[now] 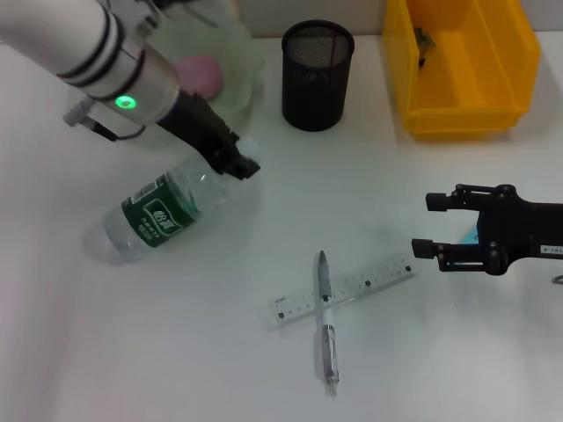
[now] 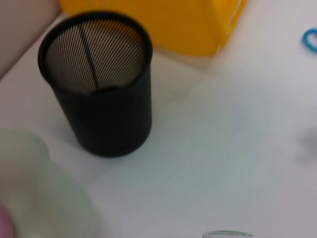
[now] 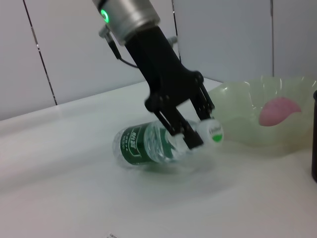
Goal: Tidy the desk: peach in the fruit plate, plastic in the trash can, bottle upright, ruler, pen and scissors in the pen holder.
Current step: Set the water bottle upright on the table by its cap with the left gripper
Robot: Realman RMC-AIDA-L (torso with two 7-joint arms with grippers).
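Observation:
The bottle (image 1: 158, 215) lies on the desk (image 1: 158, 352), and in the right wrist view its capped neck end (image 3: 214, 133) is lifted. My left gripper (image 1: 239, 163) (image 3: 187, 133) is shut on the neck just behind the white cap. The pink peach (image 1: 201, 75) (image 3: 280, 109) sits in the pale green fruit plate (image 1: 244, 53) (image 3: 247, 126). Ruler (image 1: 352, 288) and pen (image 1: 325, 321) lie crossed near the desk's middle. My right gripper (image 1: 431, 225) hovers open at the right, over a blue bit of the scissors (image 1: 472, 236). The black pen holder (image 1: 317, 75) (image 2: 99, 84) stands at the back.
The yellow trash can (image 1: 462, 66) (image 2: 163, 25) stands back right with a small dark scrap (image 1: 424, 44) inside. The fruit plate sits close behind the bottle and left arm. A blue scissors loop (image 2: 311, 38) shows in the left wrist view.

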